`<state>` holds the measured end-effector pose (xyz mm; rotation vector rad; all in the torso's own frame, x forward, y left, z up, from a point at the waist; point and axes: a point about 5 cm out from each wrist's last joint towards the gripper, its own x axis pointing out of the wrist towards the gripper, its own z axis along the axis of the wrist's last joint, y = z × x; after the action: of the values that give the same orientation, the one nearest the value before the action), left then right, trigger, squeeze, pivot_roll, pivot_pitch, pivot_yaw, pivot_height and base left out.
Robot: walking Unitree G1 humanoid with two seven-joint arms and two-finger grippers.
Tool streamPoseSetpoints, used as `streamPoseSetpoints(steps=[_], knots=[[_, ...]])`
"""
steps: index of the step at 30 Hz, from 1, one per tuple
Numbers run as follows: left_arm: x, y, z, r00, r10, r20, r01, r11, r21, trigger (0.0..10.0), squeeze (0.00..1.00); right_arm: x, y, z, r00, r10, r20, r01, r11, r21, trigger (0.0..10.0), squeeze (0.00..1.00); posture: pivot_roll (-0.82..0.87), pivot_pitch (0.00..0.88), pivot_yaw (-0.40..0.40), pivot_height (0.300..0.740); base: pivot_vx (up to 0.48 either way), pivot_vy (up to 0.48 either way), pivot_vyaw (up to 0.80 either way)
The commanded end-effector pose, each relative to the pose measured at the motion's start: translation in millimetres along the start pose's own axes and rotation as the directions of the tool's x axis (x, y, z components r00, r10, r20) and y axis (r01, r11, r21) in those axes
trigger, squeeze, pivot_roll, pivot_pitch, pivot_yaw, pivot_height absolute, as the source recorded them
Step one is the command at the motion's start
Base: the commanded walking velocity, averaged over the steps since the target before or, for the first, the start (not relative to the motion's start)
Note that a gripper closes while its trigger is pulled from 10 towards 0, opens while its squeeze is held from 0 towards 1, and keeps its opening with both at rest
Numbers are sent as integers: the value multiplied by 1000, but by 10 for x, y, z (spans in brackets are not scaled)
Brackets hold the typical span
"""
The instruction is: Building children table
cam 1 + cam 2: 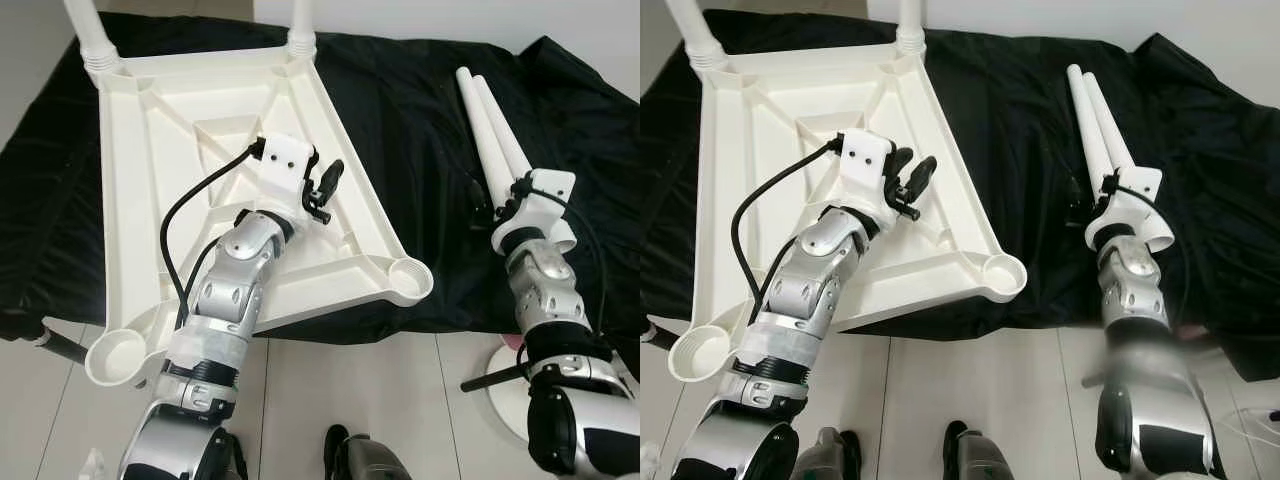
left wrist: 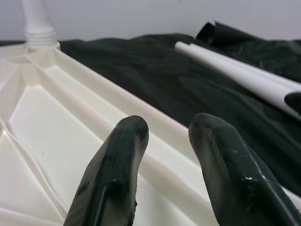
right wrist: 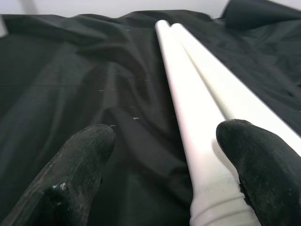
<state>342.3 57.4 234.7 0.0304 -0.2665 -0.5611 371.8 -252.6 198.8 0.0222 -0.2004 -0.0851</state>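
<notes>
- Tabletop upside down on black cloth; 2 legs screwed in at far corners.
- L gripper over tabletop's right rim, fingers apart, empty.
- R gripper fingers apart, straddling nearer of 2 loose legs on cloth.

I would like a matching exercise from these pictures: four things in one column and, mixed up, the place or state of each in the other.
1. white plastic tabletop
2. two loose white table legs
3. left gripper
4. right gripper

a. open around one loose leg
b. open above the tabletop's ribbed underside
c. upside down, two legs already fitted
d. side by side on the black cloth

Pairs: 1-c, 2-d, 3-b, 4-a
</notes>
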Motion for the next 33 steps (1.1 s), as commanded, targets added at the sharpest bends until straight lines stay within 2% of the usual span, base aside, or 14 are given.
streamPoseSetpoints(steps=[1,10,19,27,29,31,32,33], knots=[[-21,-24,-15,1000,9,-11,-9,1000,-3,10000,0,-64,-48,-175,997,-24,-73,23,1000,-8,10000,0,13,285,-55,740,0,0,0],[-19,11,-2,999,27,-22,-27,1000,-1,10000,0,-80,-69,-144,998,-65,-25,65,998,-3,10000,0,8,285,-53,740,0,0,0],[-5,14,-1,999,29,-28,-29,1000,0,10000,0,-136,-75,-165,997,-72,-32,72,997,9,10000,0,3,278,-54,740,0,0,0],[18,-13,9,999,23,-31,-24,1000,-9,10000,0,-202,-132,-28,998,-67,5,67,993,-97,10000,0,-8,277,-48,740,0,0,0],[25,-26,6,999,19,-33,-19,1000,-14,10000,0,-211,-168,92,994,-86,62,95,984,-152,10000,0,-14,277,-48,740,0,0,0],[29,-32,3,999,17,-35,-17,1000,-16,10000,0,-217,-183,146,991,-95,90,109,982,-157,10000,0,-14,277,-48,740,0,0,0],[30,-42,-1,999,14,-36,-15,1000,-18,10000,0,-236,-218,224,982,-120,143,141,979,-149,10000,0,-14,276,-49,740,0,0,0],[30,-42,-1,999,14,-36,-15,1000,-18,10000,0,-236,-218,224,982,-120,143,141,979,-149,10000,0,-14,276,-49,740,0,0,0]])
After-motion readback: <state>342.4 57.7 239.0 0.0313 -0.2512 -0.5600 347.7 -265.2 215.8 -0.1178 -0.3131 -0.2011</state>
